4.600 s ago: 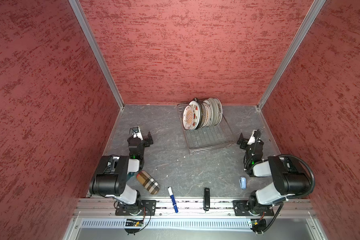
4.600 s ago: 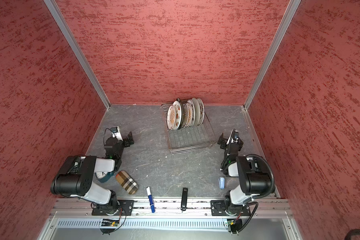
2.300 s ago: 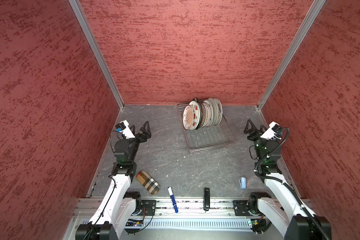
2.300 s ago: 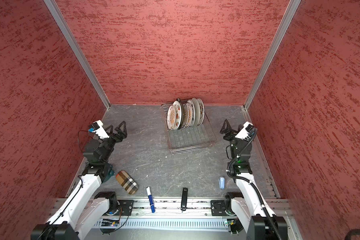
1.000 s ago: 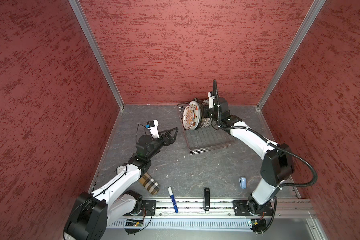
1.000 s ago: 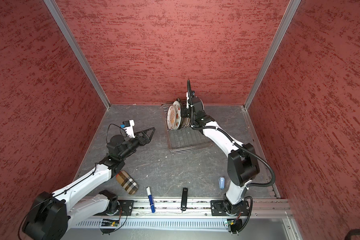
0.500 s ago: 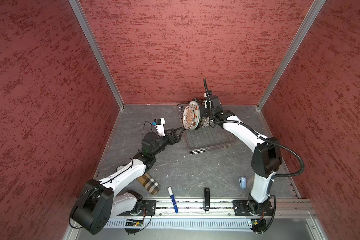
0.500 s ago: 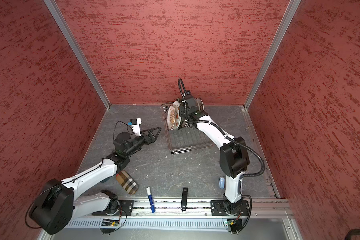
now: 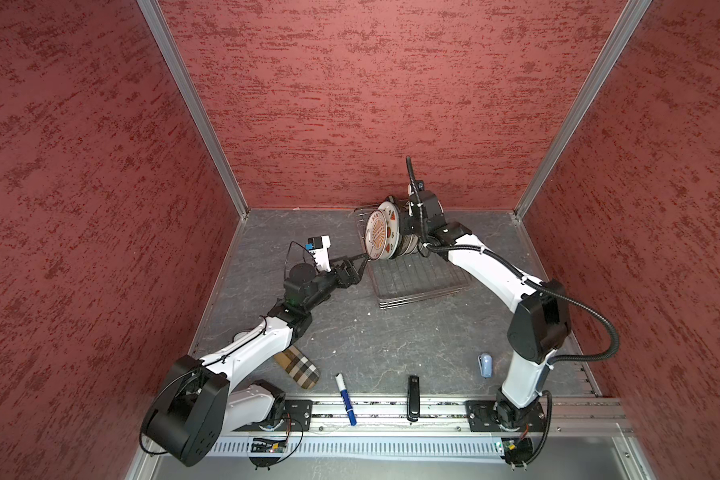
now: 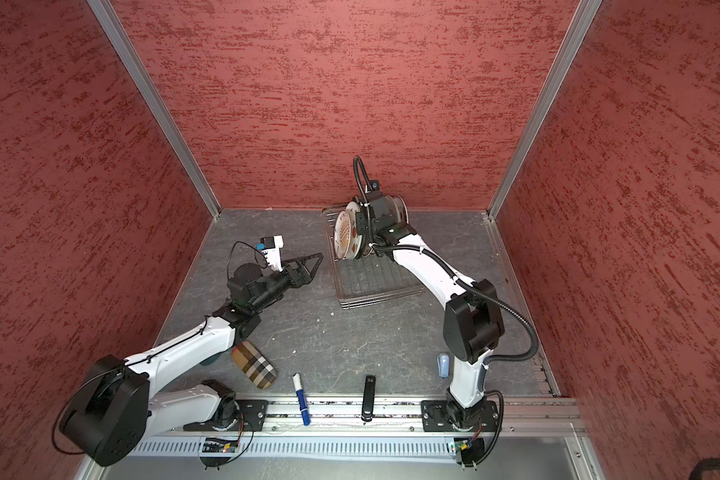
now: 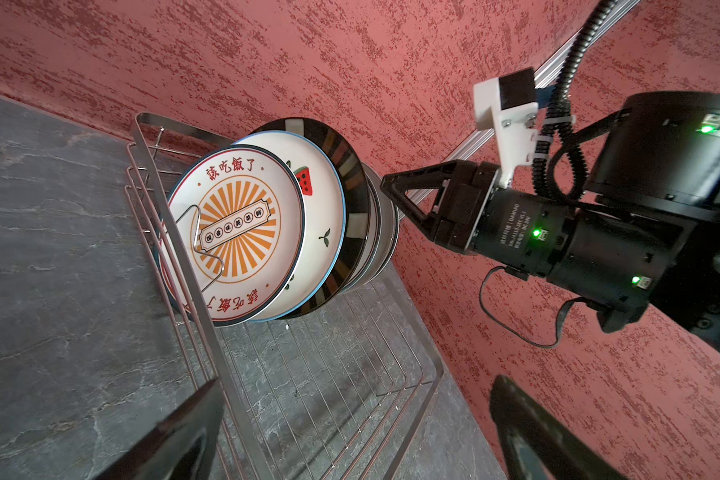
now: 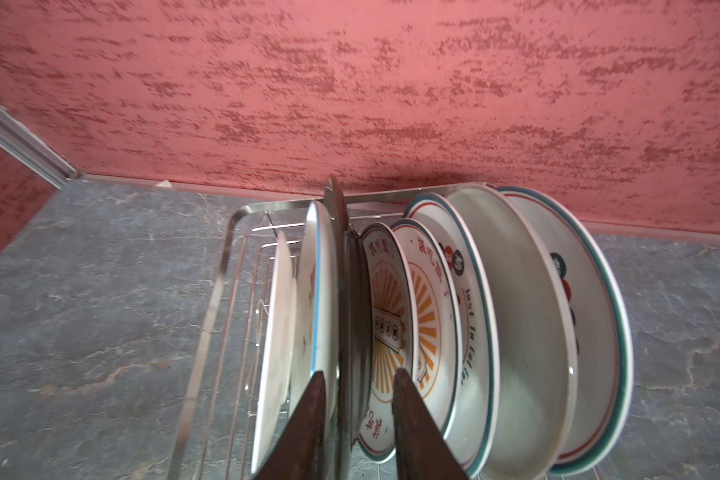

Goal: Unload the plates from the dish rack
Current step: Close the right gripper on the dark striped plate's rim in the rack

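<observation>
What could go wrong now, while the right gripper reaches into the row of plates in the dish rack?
1. The right gripper straddles the dark-rimmed plate, packed close between the watermelon plate and a sunburst plate; lifting may drag or chip a neighbour.
2. The open left gripper hangs close to the front plate and the dish rack; a small advance might bump them.

Front plate [image 11: 250,249] reads "該吃飯了" — the black motor [image 11: 516,224] nearby is labelled, seemingly, "DAMIAO".
</observation>
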Controlling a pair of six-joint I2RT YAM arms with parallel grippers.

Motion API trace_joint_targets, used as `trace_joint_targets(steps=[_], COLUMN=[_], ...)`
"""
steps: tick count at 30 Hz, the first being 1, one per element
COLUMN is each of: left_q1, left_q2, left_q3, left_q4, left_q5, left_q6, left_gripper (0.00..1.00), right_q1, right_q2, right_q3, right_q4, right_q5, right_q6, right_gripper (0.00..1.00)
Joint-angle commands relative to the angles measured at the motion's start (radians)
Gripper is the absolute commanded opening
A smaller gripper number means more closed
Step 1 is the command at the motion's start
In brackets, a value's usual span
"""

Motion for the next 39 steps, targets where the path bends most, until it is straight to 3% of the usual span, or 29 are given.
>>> trace_joint_targets(steps=[1, 6, 13, 21, 30, 39], left_q1=[-0.003, -0.003, 0.004, 0.005, 0.006, 0.006], left_q2=[0.006, 0.005, 0.007, 0.004, -0.001, 0.032], left_q3=[0.022, 0.018, 0.014, 0.004, -0.006, -0.004], left_q4=[0.020, 0.020, 0.021, 0.022, 0.036, 0.060], left_q5=[0.003, 0.005, 0.015, 0.014, 0.024, 0.019], left_q6=[0.028, 0.030, 0.030, 0.023, 0.010, -0.005], left_gripper=[0.99, 0.99, 0.99, 0.99, 0.99, 0.99], right_q1=[0.006, 0.006, 0.008, 0.008, 0.005, -0.024], right_q2=[-0.004, 0.060, 0.102, 0.195, 0.196, 0.244], right_q3=[0.021, 0.074, 0.109, 0.200, 0.183, 0.188], right_q4=[0.011, -0.035, -0.065, -0.147, -0.151, -0.158], right_q5=[-0.008, -0.003, 0.097, 0.099, 0.115, 0.073], right_q6=[-0.008, -0.010, 0.001, 0.013, 0.025, 0.054], right_gripper=[0.29, 0.27, 0.24, 0.21, 0.16, 0.22])
